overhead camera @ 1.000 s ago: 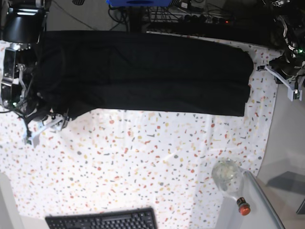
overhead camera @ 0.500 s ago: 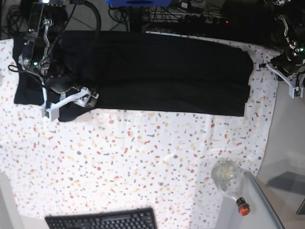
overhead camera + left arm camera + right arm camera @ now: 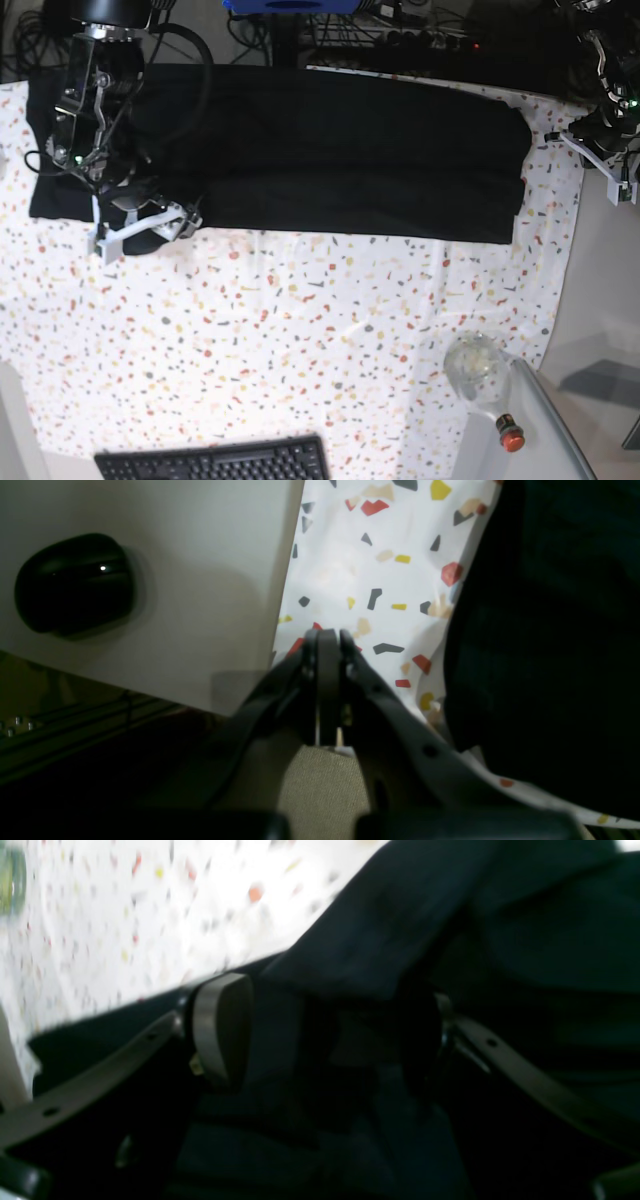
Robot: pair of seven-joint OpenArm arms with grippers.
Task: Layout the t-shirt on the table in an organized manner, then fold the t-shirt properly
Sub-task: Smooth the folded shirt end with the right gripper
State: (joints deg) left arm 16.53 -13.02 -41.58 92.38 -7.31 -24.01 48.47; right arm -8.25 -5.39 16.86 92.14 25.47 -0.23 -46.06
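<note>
1. We see the table [image 3: 300, 340] covered with a white cloth flecked in red, orange, yellow and grey, filling most of the base view; cables and dark equipment run along the top edge of the frame.
2. The t-shirt [image 3: 330, 155] lies as a long black band across the upper part of the base view, reaching from the upper left to the upper right, its lower edge fairly straight.
3. We find the right gripper [image 3: 140, 222] at the left of the base view, over the lower left corner of the t-shirt. In the right wrist view its jaws stand wide, with a fold of the black fabric [image 3: 380, 940] bunched between them; we cannot tell whether the pads press it.
4. The left gripper [image 3: 605, 165] sits at the upper right edge of the base view, just past the t-shirt's right end. In the left wrist view its jaws are pressed together with nothing between them, above flecked cloth beside the dark fabric.
5. A keyboard [image 3: 215, 462] shows at the bottom edge, and a clear bottle [image 3: 480, 375] lies at the lower right.
</note>
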